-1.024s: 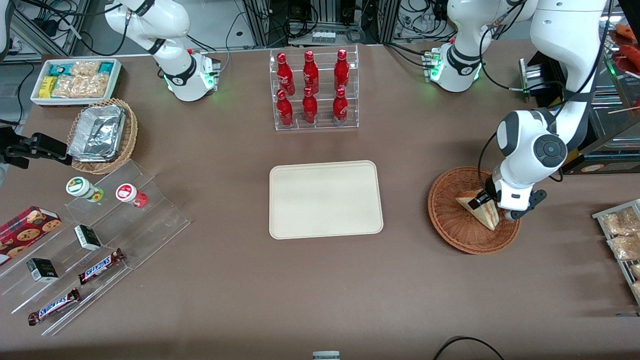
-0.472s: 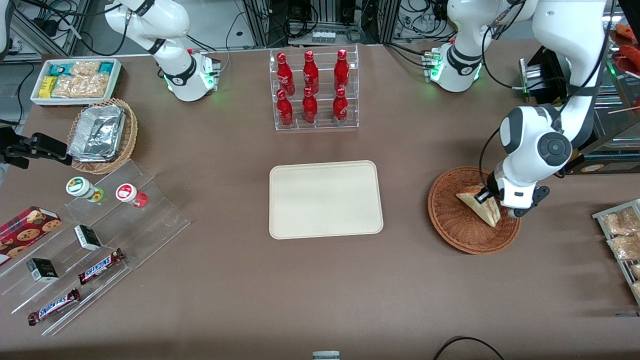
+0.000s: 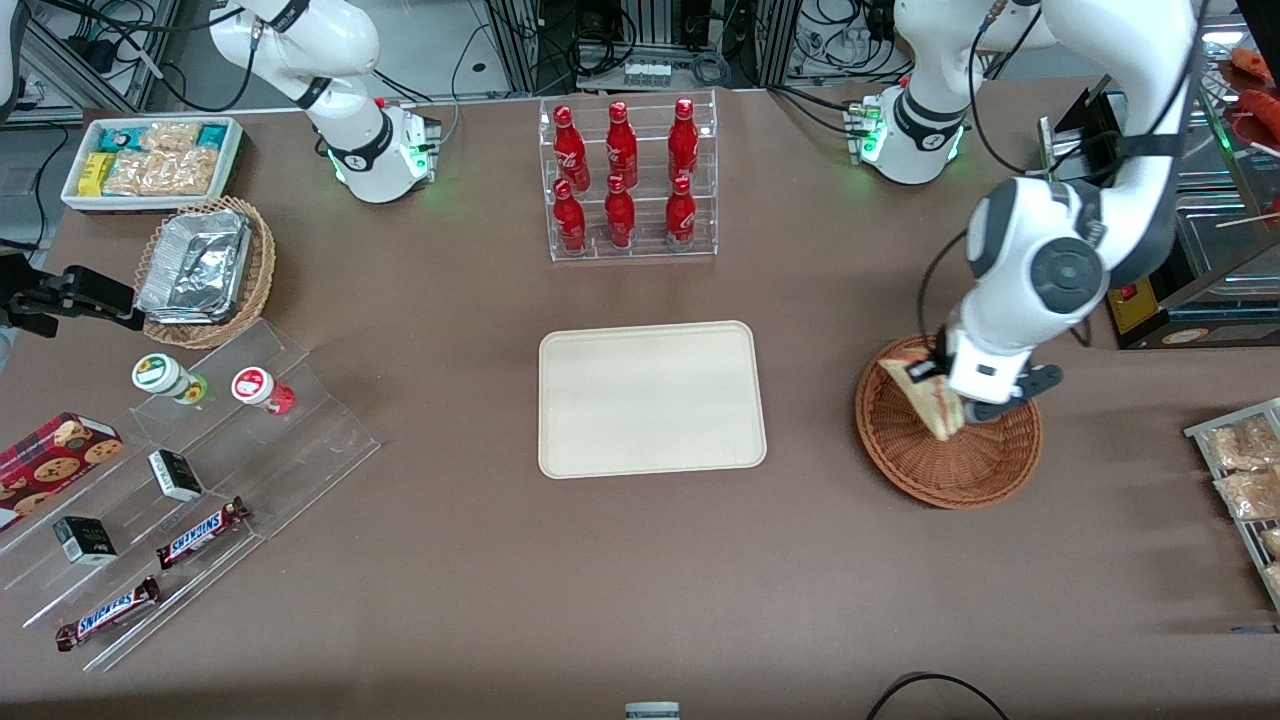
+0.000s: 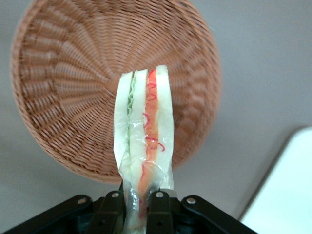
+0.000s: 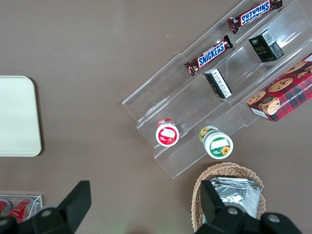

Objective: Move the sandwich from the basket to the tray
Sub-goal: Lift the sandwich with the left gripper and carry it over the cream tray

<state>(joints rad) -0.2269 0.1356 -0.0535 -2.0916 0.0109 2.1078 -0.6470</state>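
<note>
The sandwich (image 3: 925,398) (image 4: 145,131), a wrapped white-bread wedge with green, orange and red layers, hangs in the air above the reddish-brown wicker basket (image 3: 905,450) (image 4: 73,87). My left gripper (image 3: 945,395) (image 4: 138,209) is shut on the wedge's end, holding it over the basket's edge nearest the tray. The cream tray (image 3: 650,398) (image 4: 287,195) lies flat at the table's middle, with nothing on it, toward the parked arm's end from the basket.
A clear rack of red bottles (image 3: 628,180) stands farther from the front camera than the tray. A tan basket of foil trays (image 3: 205,270), a white snack bin (image 3: 150,160) and clear steps with snacks (image 3: 190,480) sit toward the parked arm's end. Packets (image 3: 1240,470) lie at the working arm's end.
The gripper has lifted the sandwich out of the basket and carried it a little toward the tray. The basket has stayed where it was.
</note>
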